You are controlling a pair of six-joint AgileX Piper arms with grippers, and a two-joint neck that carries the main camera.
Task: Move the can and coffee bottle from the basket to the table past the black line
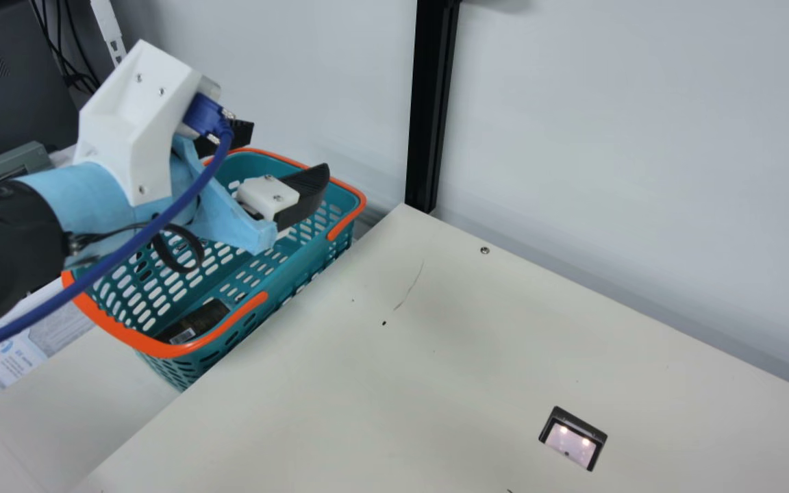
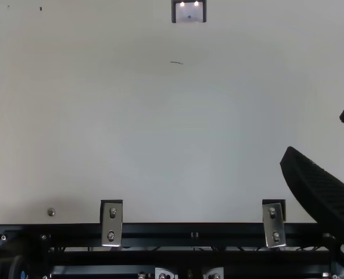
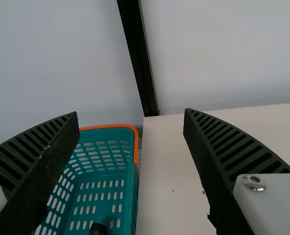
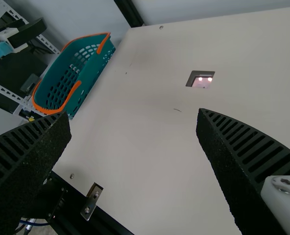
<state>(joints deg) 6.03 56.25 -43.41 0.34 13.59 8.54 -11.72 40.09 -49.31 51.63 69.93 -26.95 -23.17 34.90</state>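
Note:
Over the teal basket (image 1: 298, 257) with its orange rim, my left gripper (image 1: 285, 154) hangs open in the main view, nothing between its fingers. A dark item with a small barcode label (image 1: 206, 318) lies low in the basket's near end; whether it is the can or the coffee bottle I cannot tell. Spread fingers of the left gripper (image 3: 130, 113) frame the basket (image 3: 133, 196) in the left wrist view, where a black round-topped object (image 3: 98, 228) shows inside. The right gripper (image 2: 316, 132) is open above the table's right side; its own view has the gripper (image 4: 133, 113) empty, the basket (image 4: 93, 76) farther off.
The cream table (image 1: 340, 383) borders the basket and carries a few small dark marks. A dark-framed square cutout (image 1: 572, 438) with lights is set in it. A black post (image 1: 431, 103) rises at the far corner by the wall. Metal brackets (image 2: 111, 224) line the front rail.

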